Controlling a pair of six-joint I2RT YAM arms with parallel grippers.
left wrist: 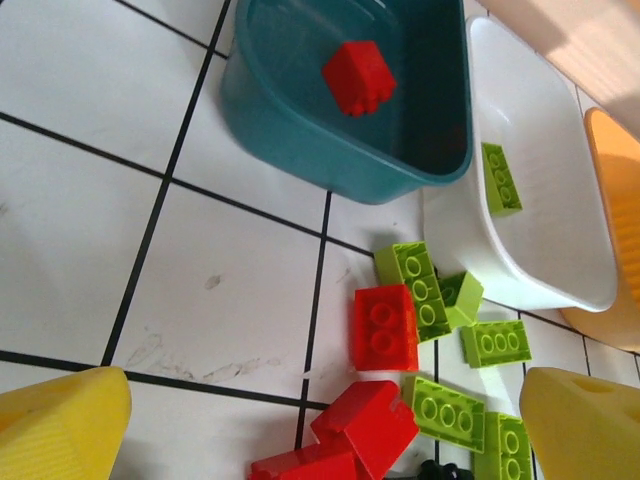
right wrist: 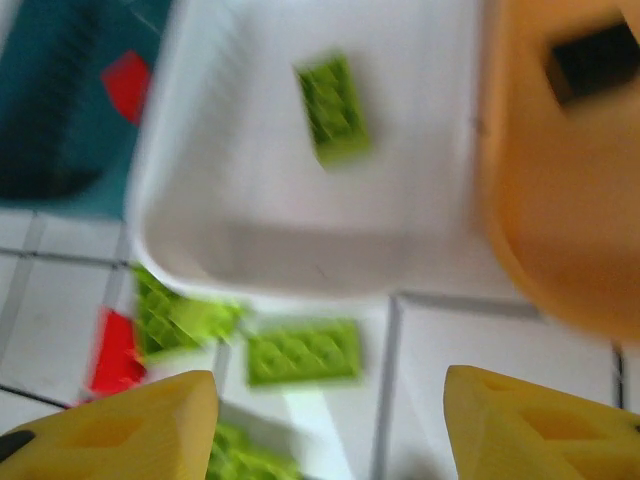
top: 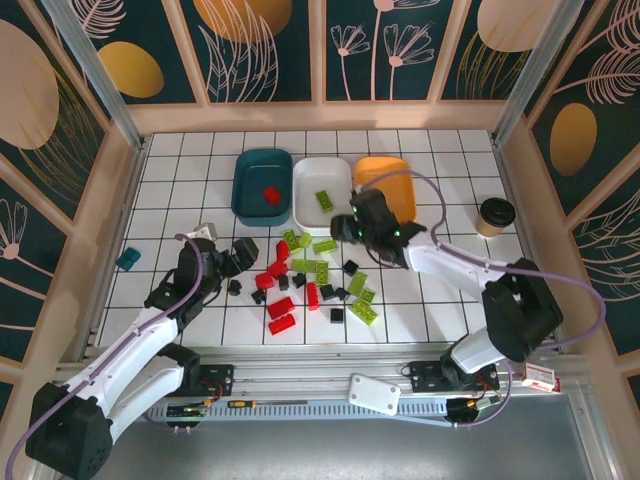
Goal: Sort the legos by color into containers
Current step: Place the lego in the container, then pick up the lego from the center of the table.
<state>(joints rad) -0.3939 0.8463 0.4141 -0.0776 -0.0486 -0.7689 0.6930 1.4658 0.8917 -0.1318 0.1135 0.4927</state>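
In white tray (top: pixel 315 175), one lime brick (top: pixel 325 200), hollow underside up, long axis diag.

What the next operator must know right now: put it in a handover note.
Left claw: open, empty, by the loose bricks.
Right claw: open, empty, before the white tray and orange tray.
Done: one red brick in the dark teal tray, one lime brick in white, one black brick in orange.
To do: sort the loose red, lime and black ones.
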